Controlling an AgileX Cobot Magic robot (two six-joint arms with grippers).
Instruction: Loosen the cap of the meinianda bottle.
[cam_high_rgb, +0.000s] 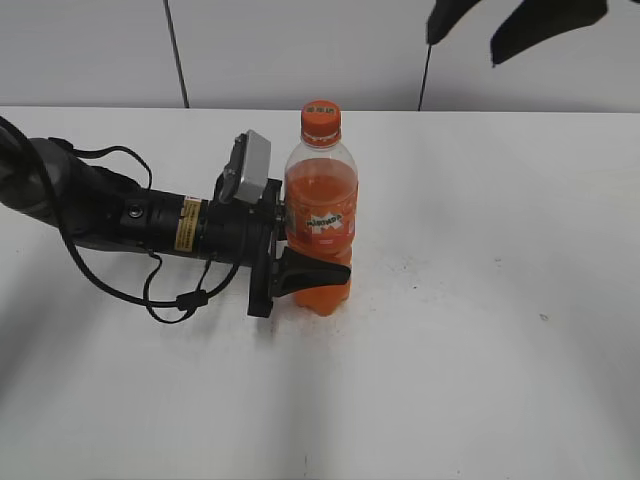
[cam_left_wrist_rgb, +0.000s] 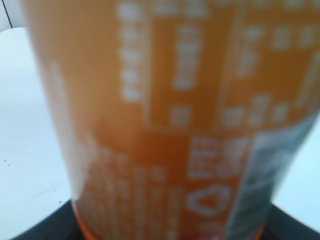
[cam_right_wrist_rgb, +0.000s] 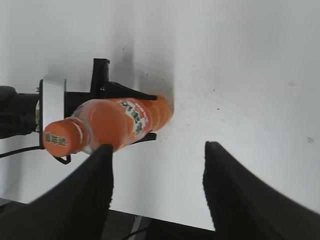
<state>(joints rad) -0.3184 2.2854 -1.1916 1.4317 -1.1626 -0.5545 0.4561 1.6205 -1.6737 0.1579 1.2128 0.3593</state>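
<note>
Bottle (cam_high_rgb: 320, 225) stands upright on the table (cam_high_rgb: 480, 350), long axis vertical; cap (cam_high_rgb: 321, 117) on top, seated as far as I can judge, not yet touched by anything.

Left gripper (cam_high_rgb: 305, 272) comes in from the bottle's left, low and horizontal; jaws clenched on the bottle's lower body, one black finger (cam_high_rgb: 315, 272) visible wrapping the front just below the label; left wrist view is filled with blurred label (cam_left_wrist_rgb: 190, 115), so it sits right up against the bottle; this arm is the anchor.

Right gripper (cam_right_wrist_rgb: 157, 185) is well above the bottle and off to its right; in the exterior view only dark tips show at the top edge (cam_high_rgb: 520, 25); jaws released, wide gap between the two fingers (cam_right_wrist_rgb: 95, 190); nothing held.

Key relation: from the right jaws, the cap (cam_right_wrist_rgb: 62, 139) lies below and off to one side, past the near finger in the wrist view, not between the fingers; bottle (cam_right_wrist_rgb: 122, 122) axis runs roughly away from that camera down to the table.

Judgement: left holds, right does the twist; the right arm needs to shift over until the cap is centred in the gap, descend along the bottle axis, close on the ribbed side, then rotate; risk is the bottle spinning in the left grip if the clamp is soft.
</note>
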